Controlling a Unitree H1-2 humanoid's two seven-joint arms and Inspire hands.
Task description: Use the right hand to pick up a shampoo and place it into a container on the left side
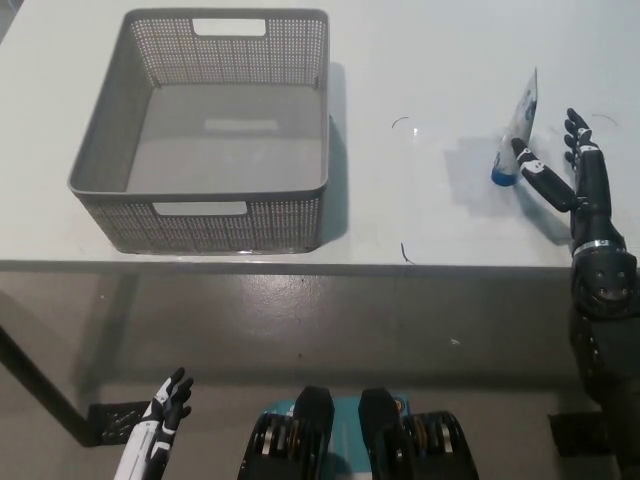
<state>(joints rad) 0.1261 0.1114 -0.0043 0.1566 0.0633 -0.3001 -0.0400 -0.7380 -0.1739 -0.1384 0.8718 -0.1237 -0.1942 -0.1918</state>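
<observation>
Lowest in view, the white left hand [163, 405] hangs below the table edge at the lower left, fingers loosely spread, holding nothing. Above it the white table [400, 40] carries a grey perforated basket [110, 130] on its left part — nothing lies inside. Over at the right, the black right hand [570, 170] reaches up with fingers apart and released, just beside the shampoo tube [515, 130] — which stands tilted on its blue cap, well apart from the basket.
</observation>
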